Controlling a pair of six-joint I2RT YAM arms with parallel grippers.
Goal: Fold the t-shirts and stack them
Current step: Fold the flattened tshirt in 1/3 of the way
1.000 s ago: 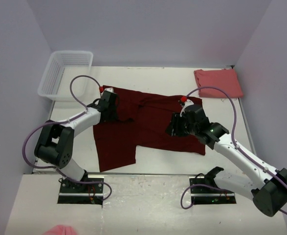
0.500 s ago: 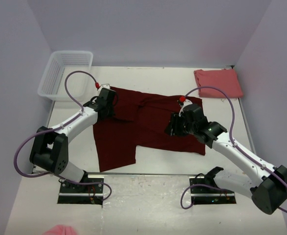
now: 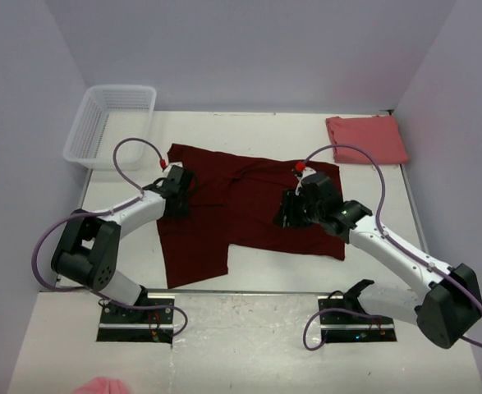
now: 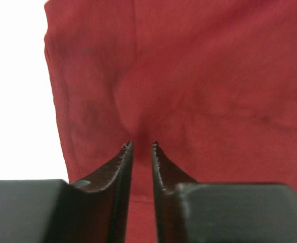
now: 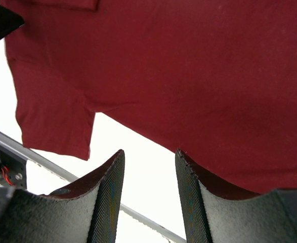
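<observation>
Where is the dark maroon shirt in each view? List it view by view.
Top external: dark maroon shirt spread across the middle of the table.
Left wrist: fills most of the frame, right of a bare strip.
Right wrist: covers the upper part of the frame.
Shared landmark: the white table bordering the shirt's edge.

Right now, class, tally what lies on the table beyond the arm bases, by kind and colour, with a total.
Dark maroon t-shirt: 1
Salmon pink t-shirt: 1
White mesh basket: 1
Total: 3
</observation>
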